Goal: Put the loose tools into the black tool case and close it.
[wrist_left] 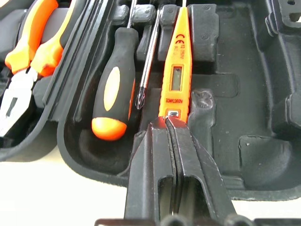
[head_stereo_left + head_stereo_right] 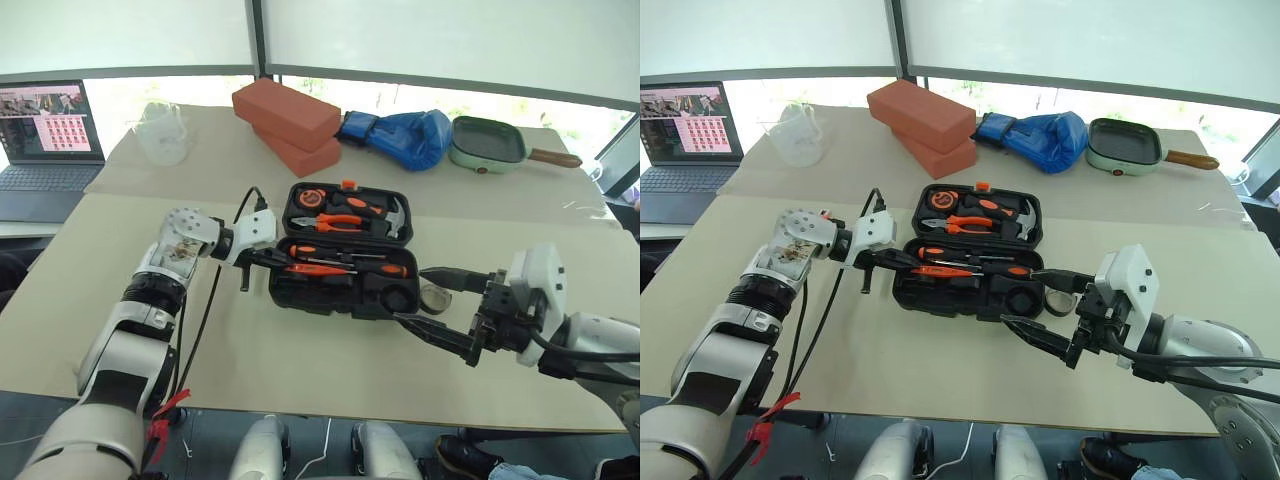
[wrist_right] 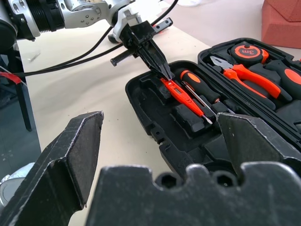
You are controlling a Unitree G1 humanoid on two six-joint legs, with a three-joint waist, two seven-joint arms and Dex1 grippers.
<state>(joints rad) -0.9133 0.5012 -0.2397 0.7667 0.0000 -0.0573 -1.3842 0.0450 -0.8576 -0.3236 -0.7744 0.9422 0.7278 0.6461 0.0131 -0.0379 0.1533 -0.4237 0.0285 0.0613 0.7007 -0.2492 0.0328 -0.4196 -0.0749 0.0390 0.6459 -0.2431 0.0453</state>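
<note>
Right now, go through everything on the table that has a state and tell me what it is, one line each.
black tool case: open, lid flat on the table.
thin orange screwdriver: lying in the case, its end pinched by the left hand.
left hand: shut on the screwdriver's end.
right hand: open, holding nothing.
laptop: open, screen lit.

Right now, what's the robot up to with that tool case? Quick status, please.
Left gripper shut, tips at the thin orange screwdriver lying in the open black tool case. Right gripper open, beside the case. Nothing blocking.
</note>
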